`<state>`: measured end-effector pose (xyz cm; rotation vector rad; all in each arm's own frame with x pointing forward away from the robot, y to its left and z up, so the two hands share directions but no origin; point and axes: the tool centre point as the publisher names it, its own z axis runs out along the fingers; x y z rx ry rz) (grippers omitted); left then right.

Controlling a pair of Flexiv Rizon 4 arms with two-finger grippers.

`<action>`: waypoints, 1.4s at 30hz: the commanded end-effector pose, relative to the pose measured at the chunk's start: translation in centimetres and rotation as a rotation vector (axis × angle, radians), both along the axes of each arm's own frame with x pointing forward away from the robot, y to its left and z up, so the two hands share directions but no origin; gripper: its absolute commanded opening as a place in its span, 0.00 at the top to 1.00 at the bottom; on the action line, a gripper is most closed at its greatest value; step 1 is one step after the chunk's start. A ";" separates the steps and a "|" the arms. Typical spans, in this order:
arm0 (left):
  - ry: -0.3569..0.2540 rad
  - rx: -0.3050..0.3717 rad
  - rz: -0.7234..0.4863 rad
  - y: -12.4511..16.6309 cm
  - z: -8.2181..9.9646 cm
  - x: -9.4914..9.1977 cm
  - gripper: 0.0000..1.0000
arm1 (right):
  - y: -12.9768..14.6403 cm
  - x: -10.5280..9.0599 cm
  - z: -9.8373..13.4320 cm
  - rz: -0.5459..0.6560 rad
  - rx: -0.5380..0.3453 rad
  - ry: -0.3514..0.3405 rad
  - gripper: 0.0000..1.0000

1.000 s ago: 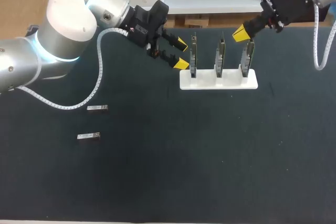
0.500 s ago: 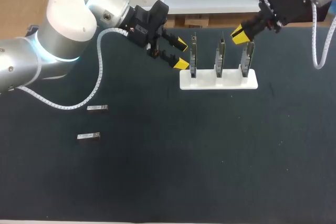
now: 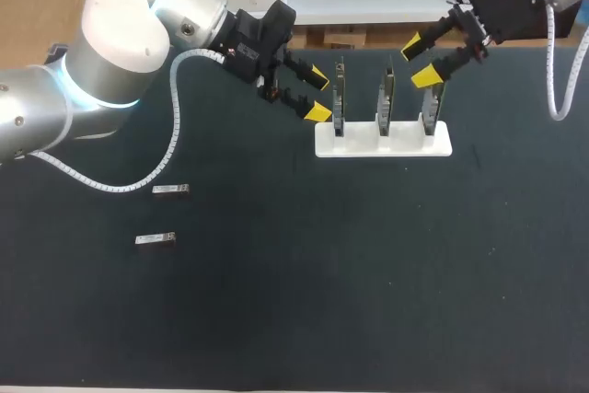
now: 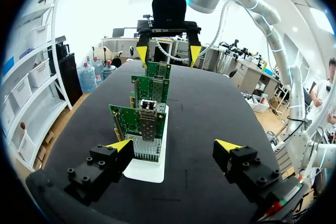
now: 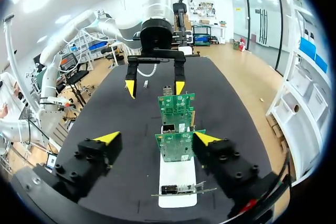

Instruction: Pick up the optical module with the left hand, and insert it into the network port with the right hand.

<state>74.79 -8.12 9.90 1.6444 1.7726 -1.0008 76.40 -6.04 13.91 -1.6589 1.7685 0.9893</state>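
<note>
Nearest, one optical module (image 3: pixel 155 240) lies on the surface (image 3: pixel 368 273), second module (image 3: pixel 171 190) just behind; neither lifted. Farther, left hand (image 3: pixel 318 94) stands wide, empty, beside the card rack (image 3: pixel 382 143). Right hand (image 3: pixel 419 60), pinched a moment ago, now gapes above it, likely ready to receive.

The stand (image 3: pixel 383 140) sits toward the back of the desk (image 3: pixel 368 273), right of middle, with three boards upright in a row on it. The left gripper (image 3: pixel 318 95) is just off its left end, and the right gripper (image 3: pixel 419 60) is above the rightmost board (image 3: pixel 433 103). Well off to the left lie the far module (image 3: pixel 171 190) and, in front of it, the near module (image 3: pixel 155 240).
</note>
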 end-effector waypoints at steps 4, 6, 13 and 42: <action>-0.002 0.003 0.005 0.0 0.0 -0.2 0.00 | 0.0 0.1 0.0 0.001 0.000 0.001 0.00; -0.015 0.015 0.002 0.2 0.4 -0.3 0.00 | 0.0 0.1 0.0 0.001 0.000 0.001 0.00; -0.060 0.106 -0.025 2.0 1.4 -1.3 0.00 | 0.0 0.1 0.0 0.001 0.000 0.001 0.00; -0.300 0.825 0.222 18.5 -1.3 -9.4 0.00 | 0.0 0.1 0.0 0.001 0.000 0.001 0.00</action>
